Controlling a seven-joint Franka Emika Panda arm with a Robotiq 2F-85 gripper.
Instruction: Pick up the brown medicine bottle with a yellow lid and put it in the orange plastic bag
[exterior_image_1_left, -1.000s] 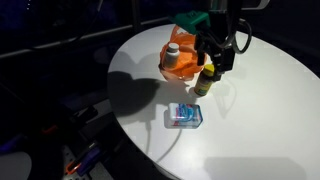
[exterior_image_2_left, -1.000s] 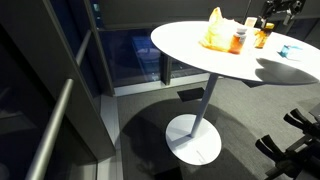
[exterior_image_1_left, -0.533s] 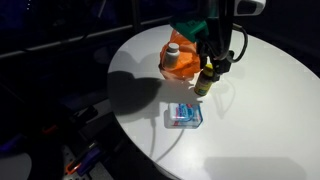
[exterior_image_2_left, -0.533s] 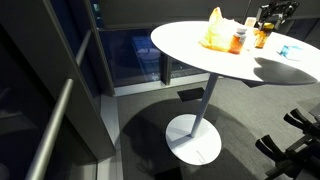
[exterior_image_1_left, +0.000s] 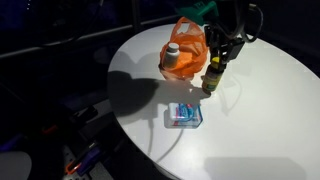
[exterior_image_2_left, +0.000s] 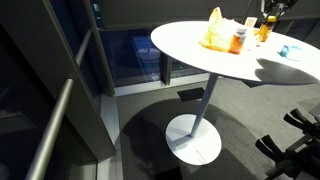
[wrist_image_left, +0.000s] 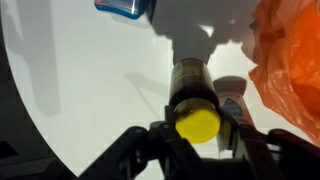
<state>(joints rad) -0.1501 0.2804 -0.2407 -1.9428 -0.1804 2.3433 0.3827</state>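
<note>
The brown medicine bottle (exterior_image_1_left: 213, 76) with its yellow lid (wrist_image_left: 197, 124) sits between the jaws of my gripper (wrist_image_left: 197, 127), which is shut on it just below the lid. In both exterior views the gripper (exterior_image_1_left: 222, 48) comes down from above and holds the bottle (exterior_image_2_left: 263, 30) upright, just over the white round table (exterior_image_1_left: 260, 110). The orange plastic bag (exterior_image_1_left: 186, 42) stands crumpled right beside it, its opening upward. In the wrist view the bag (wrist_image_left: 290, 60) fills the right edge.
An orange bottle with a white cap (exterior_image_1_left: 173, 58) stands against the bag; in the wrist view another, pale item with a label shows close beside the held bottle. A blue packet (exterior_image_1_left: 184, 114) lies nearer the table's front edge. The table stands on a single pedestal (exterior_image_2_left: 200, 115).
The jaws have closed from wide open onto the brown bottle. Arm and bottle have since shifted slightly up and away from the blue packet.
</note>
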